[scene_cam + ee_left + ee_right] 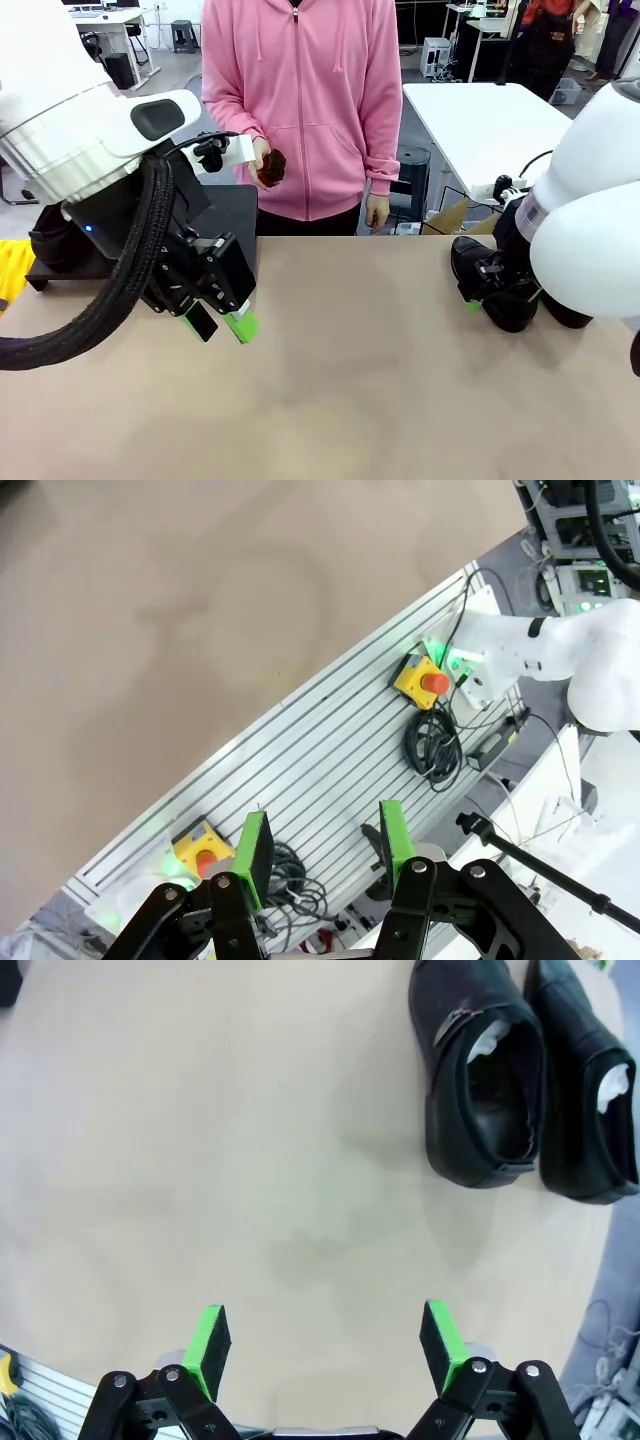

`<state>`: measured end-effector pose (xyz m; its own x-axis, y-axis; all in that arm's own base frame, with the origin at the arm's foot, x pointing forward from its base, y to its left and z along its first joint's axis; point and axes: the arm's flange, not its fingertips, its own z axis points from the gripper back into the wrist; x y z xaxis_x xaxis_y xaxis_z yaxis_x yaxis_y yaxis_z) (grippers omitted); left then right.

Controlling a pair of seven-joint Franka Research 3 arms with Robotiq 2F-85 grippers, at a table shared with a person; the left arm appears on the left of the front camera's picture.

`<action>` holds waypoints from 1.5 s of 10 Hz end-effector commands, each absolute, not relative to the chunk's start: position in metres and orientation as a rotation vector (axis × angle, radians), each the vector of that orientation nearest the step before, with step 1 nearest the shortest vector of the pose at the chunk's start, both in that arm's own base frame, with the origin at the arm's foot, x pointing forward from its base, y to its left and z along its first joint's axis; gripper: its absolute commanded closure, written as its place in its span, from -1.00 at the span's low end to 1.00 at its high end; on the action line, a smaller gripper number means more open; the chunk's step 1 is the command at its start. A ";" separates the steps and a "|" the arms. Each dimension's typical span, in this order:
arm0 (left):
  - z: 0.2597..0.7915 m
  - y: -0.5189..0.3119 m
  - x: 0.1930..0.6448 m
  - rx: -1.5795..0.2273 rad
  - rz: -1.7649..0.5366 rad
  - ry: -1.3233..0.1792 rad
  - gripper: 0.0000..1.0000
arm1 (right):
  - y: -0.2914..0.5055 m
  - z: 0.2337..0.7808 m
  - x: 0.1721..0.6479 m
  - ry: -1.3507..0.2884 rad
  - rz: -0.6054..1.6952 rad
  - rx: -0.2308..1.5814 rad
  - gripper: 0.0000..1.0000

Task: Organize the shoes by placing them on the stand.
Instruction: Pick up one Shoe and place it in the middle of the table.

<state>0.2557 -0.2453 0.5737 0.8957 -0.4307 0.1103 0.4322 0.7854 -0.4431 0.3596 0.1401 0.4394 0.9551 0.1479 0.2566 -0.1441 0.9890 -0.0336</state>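
Left pincer (222,324) and right pincer (325,1318) gape empty; two shoes (447,1005) lie side by side.

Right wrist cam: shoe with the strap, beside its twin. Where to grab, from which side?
The shoe with the strap stands on its sole, opening up, heel end empty behind the paper stuffing. Come from above and pinch the collar wall on its free side, one of the fingers inside, one outside. The other shoe lies close along the opposite side, so spanning the width looks tight.
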 end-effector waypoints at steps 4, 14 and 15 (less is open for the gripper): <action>0.576 -0.245 0.254 -0.496 -0.463 0.004 -0.15 | 0.146 0.438 0.357 -0.262 0.123 -0.016 -1.00; 0.576 -0.245 0.254 -0.496 -0.463 0.004 -0.15 | 0.085 0.419 0.532 -0.111 0.088 -0.031 -1.00; 0.576 -0.245 0.254 -0.496 -0.463 0.004 -0.15 | 0.095 0.422 0.501 -0.169 0.168 -0.060 -1.00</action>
